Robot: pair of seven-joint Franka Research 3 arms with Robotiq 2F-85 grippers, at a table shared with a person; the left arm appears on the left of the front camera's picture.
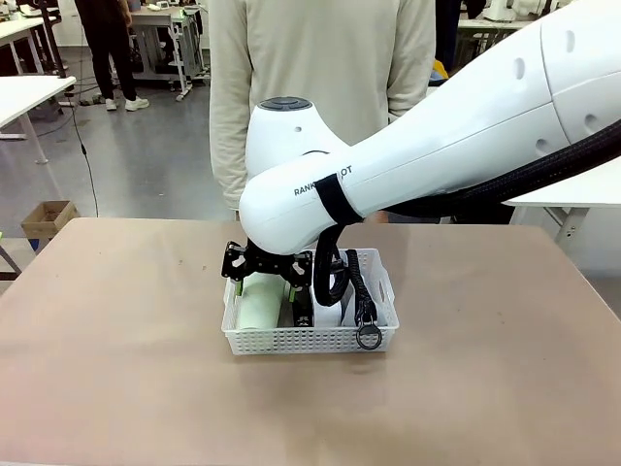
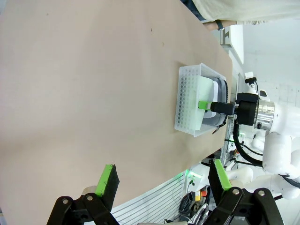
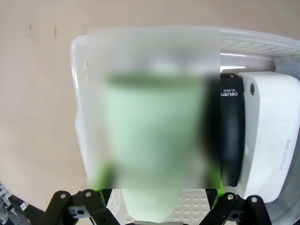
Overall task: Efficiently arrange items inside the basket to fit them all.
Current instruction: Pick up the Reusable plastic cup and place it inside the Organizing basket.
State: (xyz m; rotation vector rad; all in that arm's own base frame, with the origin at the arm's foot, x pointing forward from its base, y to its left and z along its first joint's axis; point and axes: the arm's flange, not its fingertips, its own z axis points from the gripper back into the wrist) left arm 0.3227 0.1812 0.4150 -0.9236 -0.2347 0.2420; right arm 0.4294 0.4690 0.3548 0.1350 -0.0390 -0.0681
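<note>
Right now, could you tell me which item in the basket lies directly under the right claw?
The green cup, lying at the left end of the basket. The open right claw straddles it; the stapler and white box lie beside it.

Front view: right arm (image 1: 408, 165) covers the back of the basket (image 1: 309, 340), so the box & pouch (image 1: 357, 282) show only as slivers. Stapler (image 1: 303, 309) partly hidden behind the gripper (image 1: 264, 282). Right wrist view: cup (image 3: 150, 140) under a blur patch, fingertips lost in it too; probably clear of the cup, can't confirm. Box (image 3: 269, 140) cut off at right edge. Left wrist view: basket contents too small to sort out.
</note>
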